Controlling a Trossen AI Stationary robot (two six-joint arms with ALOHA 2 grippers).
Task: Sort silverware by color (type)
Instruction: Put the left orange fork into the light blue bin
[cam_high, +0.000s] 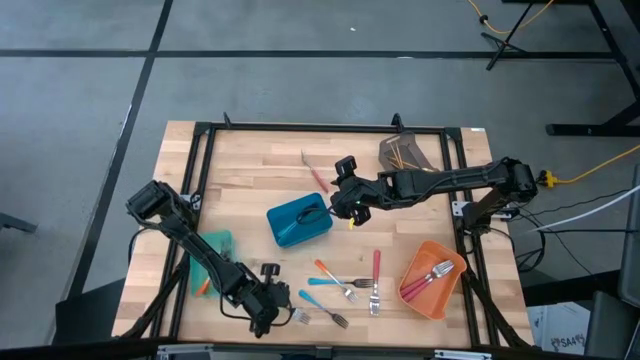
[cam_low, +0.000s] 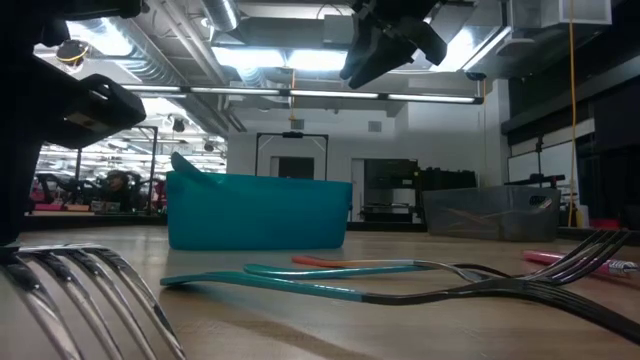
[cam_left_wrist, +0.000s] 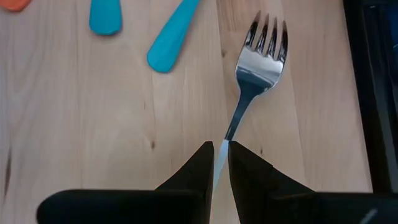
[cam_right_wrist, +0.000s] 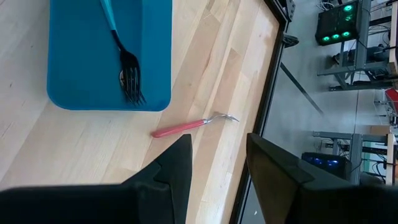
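Butcher-block wooden tabletop (cam_high: 250, 170), black-framed, on grey floor.

High view: left gripper (cam_high: 272, 312) at the near edge, low over the wood, a silver-headed fork (cam_high: 297, 316) just beside its tips. Right gripper (cam_high: 349, 203) hangs beside the blue rectangular bin (cam_high: 299, 222), which contains one dark fork. Orange rectangular bin (cam_high: 433, 279) at near right holds pink-handled pieces. Teal bin (cam_high: 212, 256) sits under the left arm. Loose between the bins: a blue-handled fork (cam_high: 332, 282), a red-handled utensil (cam_high: 376, 270). A pink-handled fork (cam_high: 316, 172) lies alone toward the far edge.

Low view: fork tines large in the foreground; blue bin behind; right gripper overhead, clear of the table.

Left wrist view: fingers (cam_left_wrist: 193, 169) narrowed onto the thin handle of the silver-headed fork, which lies flat on the wood, tines pointing away.

Right wrist view: fingers (cam_right_wrist: 177, 165) spread apart, holding nothing; pink-handled fork on the wood beyond them, blue bin farther off.
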